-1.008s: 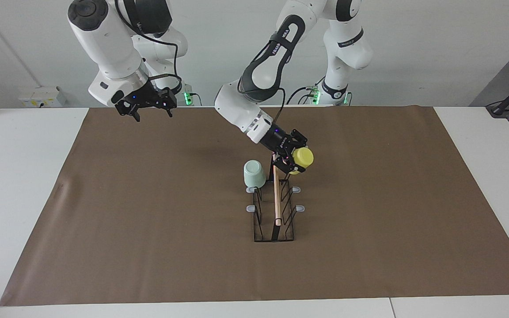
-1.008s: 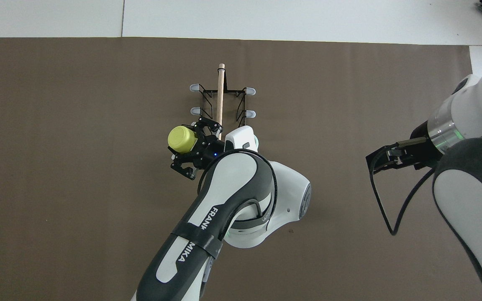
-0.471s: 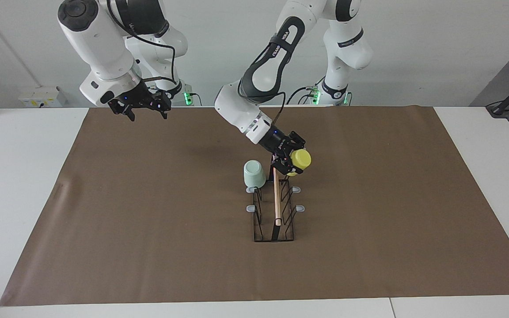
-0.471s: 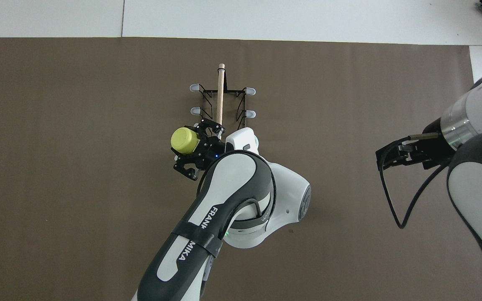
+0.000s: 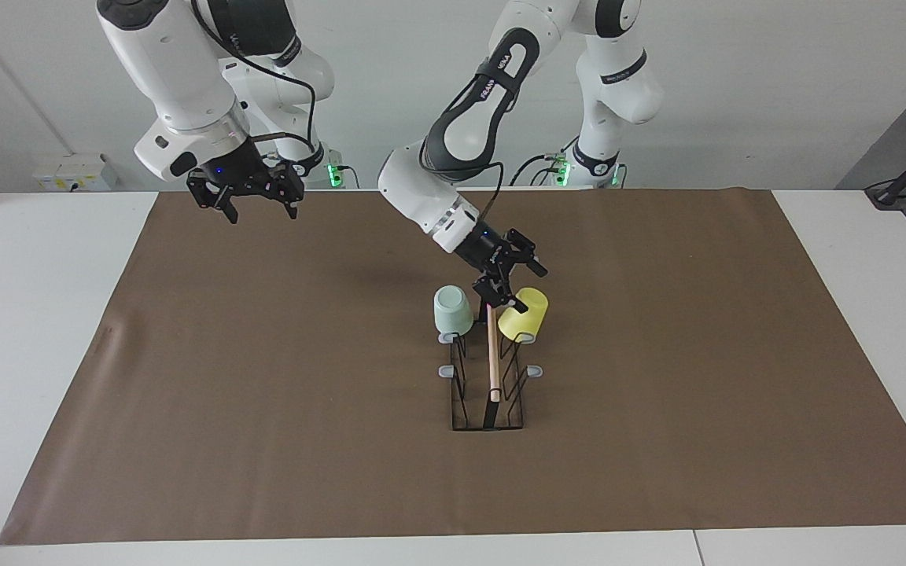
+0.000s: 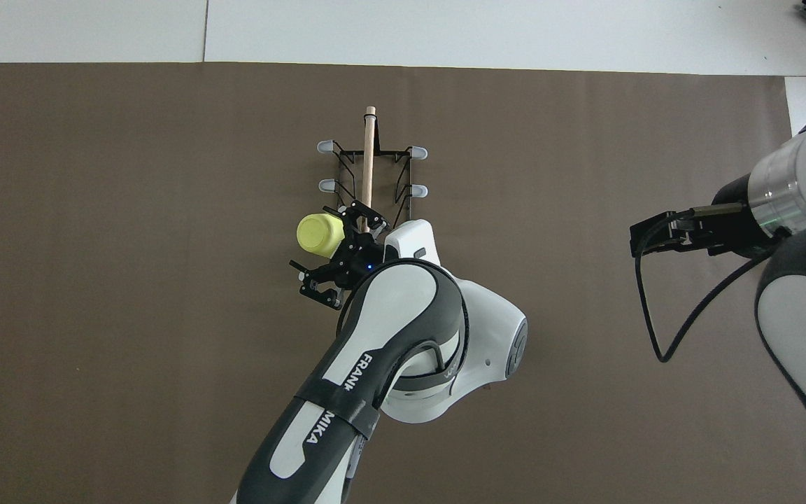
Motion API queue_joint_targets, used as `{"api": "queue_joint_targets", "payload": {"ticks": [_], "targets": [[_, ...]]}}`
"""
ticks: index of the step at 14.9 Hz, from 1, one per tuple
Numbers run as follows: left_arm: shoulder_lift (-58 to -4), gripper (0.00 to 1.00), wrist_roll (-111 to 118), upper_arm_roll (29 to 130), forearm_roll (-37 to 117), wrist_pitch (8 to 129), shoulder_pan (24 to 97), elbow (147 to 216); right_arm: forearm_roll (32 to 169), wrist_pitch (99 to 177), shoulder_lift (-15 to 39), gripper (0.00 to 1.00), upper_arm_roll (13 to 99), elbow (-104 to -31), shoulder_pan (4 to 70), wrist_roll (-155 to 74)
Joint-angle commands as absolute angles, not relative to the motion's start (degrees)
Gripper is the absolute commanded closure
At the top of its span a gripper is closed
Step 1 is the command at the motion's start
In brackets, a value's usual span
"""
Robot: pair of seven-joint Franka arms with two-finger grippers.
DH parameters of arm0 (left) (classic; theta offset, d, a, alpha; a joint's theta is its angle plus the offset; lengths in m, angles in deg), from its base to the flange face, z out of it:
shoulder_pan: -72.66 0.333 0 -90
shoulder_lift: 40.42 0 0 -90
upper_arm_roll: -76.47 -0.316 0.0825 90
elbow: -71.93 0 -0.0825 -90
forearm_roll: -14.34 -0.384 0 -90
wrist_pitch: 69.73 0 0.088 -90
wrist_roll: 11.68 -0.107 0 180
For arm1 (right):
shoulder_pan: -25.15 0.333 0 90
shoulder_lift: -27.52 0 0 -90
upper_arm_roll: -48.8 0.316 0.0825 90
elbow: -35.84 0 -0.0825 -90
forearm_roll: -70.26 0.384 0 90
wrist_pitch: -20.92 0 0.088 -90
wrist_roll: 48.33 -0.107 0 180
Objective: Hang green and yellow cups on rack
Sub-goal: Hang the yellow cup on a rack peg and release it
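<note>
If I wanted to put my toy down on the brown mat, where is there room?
Lots of room. The brown mat is bare from the rack out toward either arm's end of the table, and along the edge farthest from the robots. It is crowded at the rack's end nearest the robots, where the green cup, the yellow cup and the left end effector bunch together.

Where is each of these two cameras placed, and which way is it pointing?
Facing view: high across the table, looking back at the robots; shows both arms, cut off at the top, the left claw open just above the yellow cup hung on the rack, the right claw open, waiting over the table's robot end.
Overhead view: high above the robots' end, looking steeply down and forward; shows the left arm's forearm and claw, part of the right arm.
Shared: rack, yellow cup, brown mat. The green cup shows only in the facing view.
</note>
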State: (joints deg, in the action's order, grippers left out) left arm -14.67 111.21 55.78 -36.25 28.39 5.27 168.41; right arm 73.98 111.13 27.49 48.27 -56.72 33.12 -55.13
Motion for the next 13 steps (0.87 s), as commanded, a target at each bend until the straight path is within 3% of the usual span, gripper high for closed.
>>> {"api": "queue_joint_targets", "payload": {"ticks": [1,8,13], "targets": [[-14.9,0.00,112.0,54.8,-35.6,28.1,4.3,168.7,73.3,112.9,28.1,0.00,48.7,-56.9,32.5,-56.3],[-15.8,0.00,108.2,54.5,-34.8,28.8,9.2,164.4,72.1,115.1,28.1,0.00,48.8,-56.9,32.7,-59.4],[-24.2,0.00,97.9,54.5,-26.9,34.3,17.0,164.7,69.1,116.4,28.1,0.00,48.9,-57.2,32.6,-59.7]]}}
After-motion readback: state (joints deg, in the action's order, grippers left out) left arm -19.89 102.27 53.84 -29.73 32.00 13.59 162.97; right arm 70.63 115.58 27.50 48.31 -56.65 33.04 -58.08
